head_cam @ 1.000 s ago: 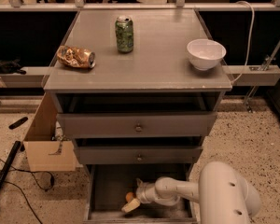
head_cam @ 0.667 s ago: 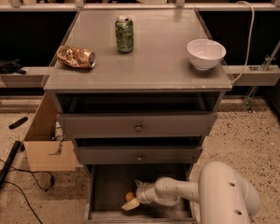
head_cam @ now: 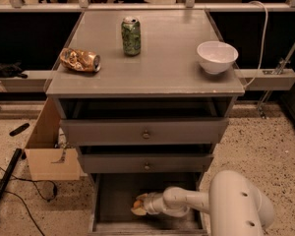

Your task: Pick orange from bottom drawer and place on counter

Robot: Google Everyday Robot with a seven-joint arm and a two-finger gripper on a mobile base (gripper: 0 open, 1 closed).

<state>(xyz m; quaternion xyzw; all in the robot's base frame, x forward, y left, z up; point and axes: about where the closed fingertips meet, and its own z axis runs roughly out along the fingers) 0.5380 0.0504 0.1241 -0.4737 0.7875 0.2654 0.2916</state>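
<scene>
The bottom drawer (head_cam: 113,200) is pulled out and shows its dark floor. My gripper (head_cam: 139,206) reaches into it from the right, low over the floor at the drawer's middle. A small orange-tan patch (head_cam: 137,201) shows at the gripper's tip; it is the orange. No other orange shows in the drawer. The counter (head_cam: 162,58) is the grey top of the cabinet, above the two knobbed drawers.
On the counter stand a green can (head_cam: 131,35), a crushed gold-brown can at the left and a white bowl (head_cam: 217,56) at the right. The two upper drawers (head_cam: 145,133) stand slightly open. A cardboard box (head_cam: 46,154) sits left of the cabinet.
</scene>
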